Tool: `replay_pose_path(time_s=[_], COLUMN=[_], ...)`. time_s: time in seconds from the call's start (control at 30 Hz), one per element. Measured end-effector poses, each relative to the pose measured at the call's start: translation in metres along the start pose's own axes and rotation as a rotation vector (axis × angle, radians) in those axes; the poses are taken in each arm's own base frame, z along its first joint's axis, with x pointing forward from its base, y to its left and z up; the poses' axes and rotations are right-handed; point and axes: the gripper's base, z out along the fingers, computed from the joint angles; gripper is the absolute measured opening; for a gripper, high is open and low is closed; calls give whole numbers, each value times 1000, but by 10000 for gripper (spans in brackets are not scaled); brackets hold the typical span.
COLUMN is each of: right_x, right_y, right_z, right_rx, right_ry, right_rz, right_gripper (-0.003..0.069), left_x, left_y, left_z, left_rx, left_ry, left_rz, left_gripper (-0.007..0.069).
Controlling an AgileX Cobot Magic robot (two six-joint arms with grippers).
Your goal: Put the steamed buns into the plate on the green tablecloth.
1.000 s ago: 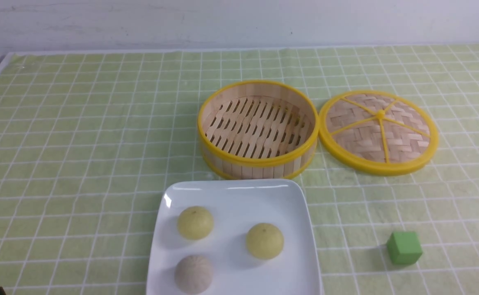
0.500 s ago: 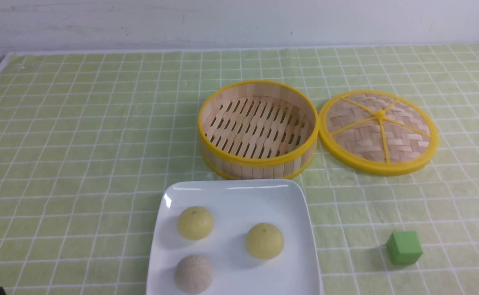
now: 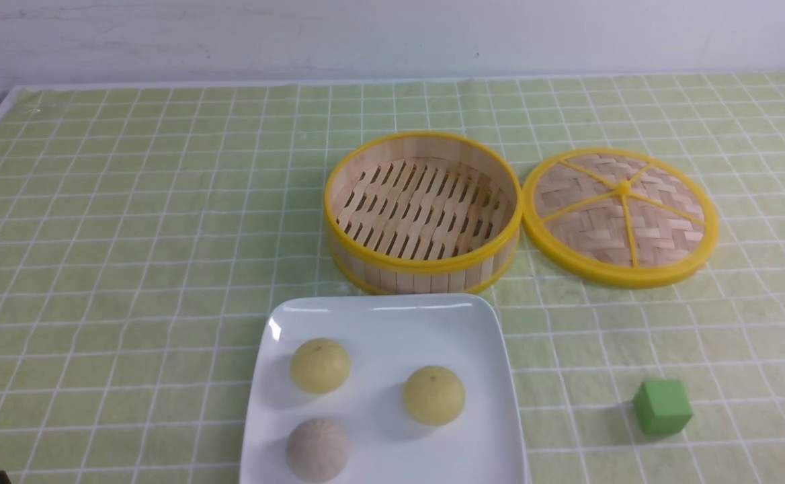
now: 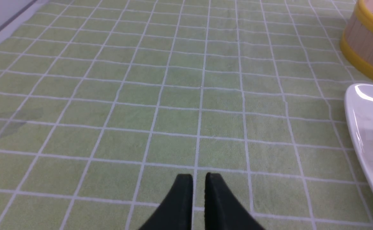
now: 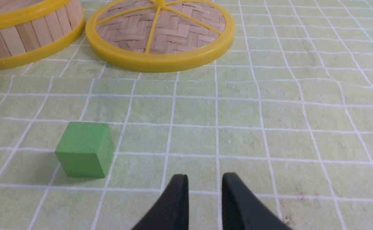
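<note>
Two pale-yellow steamed buns [image 3: 320,365] [image 3: 433,394] lie in the white square plate [image 3: 379,306] on the green tablecloth [image 3: 130,235], with a greyish bun [image 3: 317,449] beside them. In the left wrist view my left gripper [image 4: 199,179] hovers over bare cloth to the left of the plate [image 4: 365,127], its fingers a narrow slit apart and empty. In the right wrist view my right gripper [image 5: 205,179] stands open wider over the cloth, empty, with the green cube close by. Neither gripper touches anything.
An empty yellow-rimmed bamboo steamer [image 3: 423,269] stands just behind the plate, its woven lid [image 3: 621,215] lying flat to its right. A small green cube [image 3: 663,406] [image 5: 84,148] sits right of the plate. The cloth's left edge borders the table edge.
Nothing in the front view has moved; buns, plate, steamer, lid and cube stay where they were.
</note>
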Motion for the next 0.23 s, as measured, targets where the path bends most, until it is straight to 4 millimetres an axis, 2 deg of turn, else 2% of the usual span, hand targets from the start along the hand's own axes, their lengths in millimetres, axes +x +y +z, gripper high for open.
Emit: replay_pose_path(time_s=[0.23], right_x=[0], right_y=[0], right_z=[0], right_rx=[0], right_ry=[0], right_rz=[0], right_gripper=[188], left_x=[0], left_y=[0], left_z=[0], left_rx=[0], left_ry=[1], left_rz=[0], left_gripper=[91])
